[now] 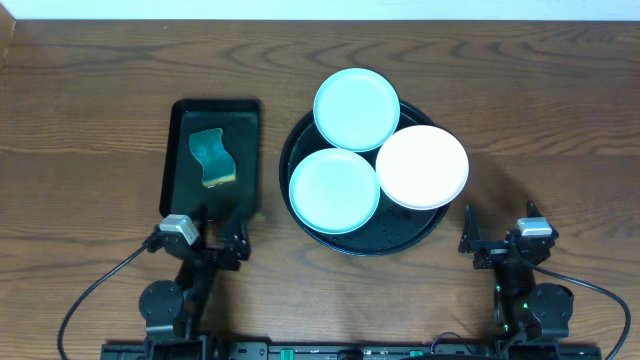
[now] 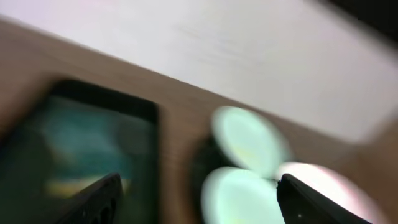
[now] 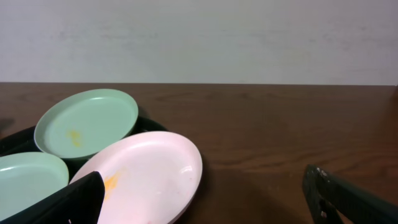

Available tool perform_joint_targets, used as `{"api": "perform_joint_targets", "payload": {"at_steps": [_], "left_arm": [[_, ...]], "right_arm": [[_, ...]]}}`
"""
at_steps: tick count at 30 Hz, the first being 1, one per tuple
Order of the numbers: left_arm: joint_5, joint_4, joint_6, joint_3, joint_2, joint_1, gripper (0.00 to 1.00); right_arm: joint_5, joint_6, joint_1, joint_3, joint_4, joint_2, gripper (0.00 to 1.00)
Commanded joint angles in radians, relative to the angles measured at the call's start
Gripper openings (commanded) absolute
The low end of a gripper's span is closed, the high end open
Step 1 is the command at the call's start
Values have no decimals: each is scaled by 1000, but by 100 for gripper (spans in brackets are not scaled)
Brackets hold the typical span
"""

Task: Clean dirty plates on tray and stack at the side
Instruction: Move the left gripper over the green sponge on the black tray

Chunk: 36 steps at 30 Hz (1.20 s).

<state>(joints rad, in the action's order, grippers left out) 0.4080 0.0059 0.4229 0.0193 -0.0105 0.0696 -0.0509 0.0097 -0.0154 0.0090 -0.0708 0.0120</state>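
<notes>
Plates (image 1: pixel 357 109) sat smeared on the tray (image 1: pixel 370 241); I saw left claw (image 1: pixel 222 224) and right claw (image 1: pixel 498 226) both released.

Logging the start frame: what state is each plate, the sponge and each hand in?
Far aqua plate: on round black tray, yellow smear.
Near aqua plate: on tray, no smear visible.
White plate: on tray, yellow smear.
Sponge: lying in rectangular tray, untouched.
Left hand: open, empty.
Right hand: open, empty.
</notes>
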Motion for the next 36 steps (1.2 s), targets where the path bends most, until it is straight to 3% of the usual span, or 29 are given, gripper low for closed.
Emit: {"api": "perform_joint_targets", "payload": {"at_steps": [1,4,9,12,15,20,29,32,36], "left_arm": [[221,-1,275,-15,6,-4,80],[221,130,272,-15,6,-4,80],[209,474,205,-6,6,-3,80],[107,505,197,45,5,-3,80],[59,492,101,117,-23,-3,80],[31,206,-37,368,-210,-3,80],[93,-588,-274,1075,-909,-3,80],[118,-744,-282,1236,-1068,-3,80],[28,-809,-271,1343,-1202,-3,80]], "right_arm": [[9,-15,-5,-3,-3,-4,99],[8,-15,-5,-3,-3,-4,99],[8,-15,-5,-3,-3,-4,99],[9,-15,-5,-3,-3,-4,99],[9,-15,-5,-3,-3,-5,99],[9,-15,-5,-3,-3,-5,99],[8,-15,-5,-3,-3,-4,99],[8,-15,-5,-3,-3,-4,99],[8,-15,-5,-3,-3,-4,99]]}}
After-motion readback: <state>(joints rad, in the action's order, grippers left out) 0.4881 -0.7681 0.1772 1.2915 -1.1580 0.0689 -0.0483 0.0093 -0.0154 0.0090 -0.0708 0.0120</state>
